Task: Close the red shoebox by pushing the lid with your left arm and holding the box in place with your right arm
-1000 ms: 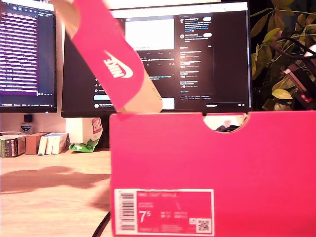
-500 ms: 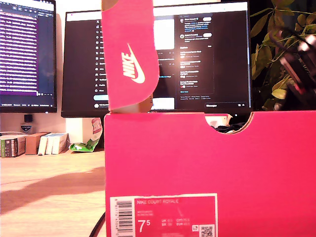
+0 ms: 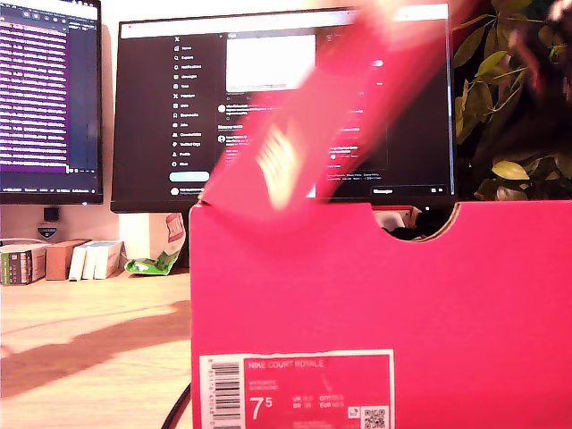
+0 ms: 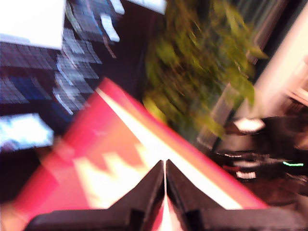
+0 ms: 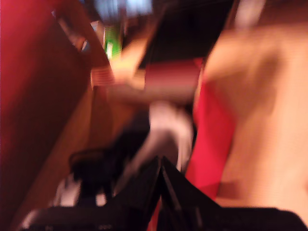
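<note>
The red shoebox (image 3: pixel 375 313) fills the near right of the exterior view, standing on the wooden table (image 3: pixel 89 349) so close to the camera that its end wall takes up about a third of the frame. That wall is plain pinkish red with a half-round finger notch cut in its upper edge and a white size label (image 3: pixel 299 389) low down, reading 7.5 beside a barcode. The lid (image 3: pixel 313 134) is up, smeared by motion, slanting from the box's upper left corner toward the exterior view's upper right, a blurred white logo on its flap. Behind stand two lit monitors (image 3: pixel 223 98), a leafy plant (image 3: pixel 509 98) on the exterior view's right, and small boxes (image 3: pixel 54 259) far back on the exterior view's left. No arm can be made out clearly there; the wrist views supply that. The first wrist view shows my first claw (image 4: pixel 165 192) clenched, its two dark fingers pressed together with the lid's red and pale surface just beyond their tips, the plant and screens blurred behind. The second wrist view shows my second claw (image 5: pixel 160 185) likewise clenched, looking down into a heavy blur of red box wall, pale cardboard and what seems a dark and white shoe (image 5: pixel 144 144) inside; whether either claw touches the box I cannot tell.
</note>
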You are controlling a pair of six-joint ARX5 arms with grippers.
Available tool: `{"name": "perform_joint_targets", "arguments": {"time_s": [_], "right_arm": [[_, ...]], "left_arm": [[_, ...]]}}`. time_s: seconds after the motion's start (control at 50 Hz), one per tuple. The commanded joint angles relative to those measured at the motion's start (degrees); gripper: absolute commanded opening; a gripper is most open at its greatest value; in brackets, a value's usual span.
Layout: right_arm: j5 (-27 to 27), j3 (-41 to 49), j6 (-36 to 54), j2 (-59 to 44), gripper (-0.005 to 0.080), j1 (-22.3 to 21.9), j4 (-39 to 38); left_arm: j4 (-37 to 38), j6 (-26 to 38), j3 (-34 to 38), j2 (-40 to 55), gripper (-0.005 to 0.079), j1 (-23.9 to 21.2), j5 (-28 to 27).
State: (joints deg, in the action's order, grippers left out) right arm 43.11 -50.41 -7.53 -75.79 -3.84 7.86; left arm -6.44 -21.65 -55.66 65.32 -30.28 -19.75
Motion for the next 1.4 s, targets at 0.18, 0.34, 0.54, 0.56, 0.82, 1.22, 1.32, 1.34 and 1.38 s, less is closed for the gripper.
{"name": "perform_joint_targets", "arguments": {"time_s": [0.18, 0.34, 0.54, 0.56, 0.82, 1.22, 1.32, 1.34, 1.38], "right_arm": [[4.4, -8.0, 0.2, -0.2, -0.0012, 2.6, 7.4], [4.0, -8.0, 3.8, -0.8, -0.0012, 7.6, 14.3], [-3.9, -8.0, 9.1, -3.5, -0.0012, 12.2, 18.9], [-5.1, -8.0, 9.2, -3.9, -0.0012, 12.3, 19.2], [-8.7, -8.0, 13.7, -12.6, -0.0012, 12.5, 22.1], [-10.9, -8.0, 15.9, -8.9, -0.0012, 11.8, 16.7], [-15.0, -8.0, 16.0, -6.1, -0.0012, 11.6, 15.1], [-15.7, -8.0, 16.0, -5.5, -0.0012, 11.6, 14.9], [-16.7, -8.0, 16.0, -4.2, -0.0012, 11.5, 14.4]], "left_arm": [[8.2, 4.5, 1.1, -0.1, -0.0019, 0.3, 1.2], [11.6, 7.3, 1.1, -0.1, -0.0019, 0.5, 0.6], [12.8, 7.5, 1.1, -0.1, -0.0019, 0.7, 0.6], [12.9, 7.8, 1.1, -0.1, -0.0019, 0.8, 0.6], [13.5, 8.4, 1.1, -0.1, -0.0019, 1.7, 0.6], [15.5, 13.8, 1.1, -3.9, -0.0019, 4.7, 0.7], [17.6, 15.6, 1.1, -5.1, -0.0019, 7.2, 0.6], [18.2, 15.9, 1.1, -5.4, -0.0019, 7.9, 0.5], [19.1, 16.2, 1.1, -5.9, -0.0019, 9.2, 0.4]]}}
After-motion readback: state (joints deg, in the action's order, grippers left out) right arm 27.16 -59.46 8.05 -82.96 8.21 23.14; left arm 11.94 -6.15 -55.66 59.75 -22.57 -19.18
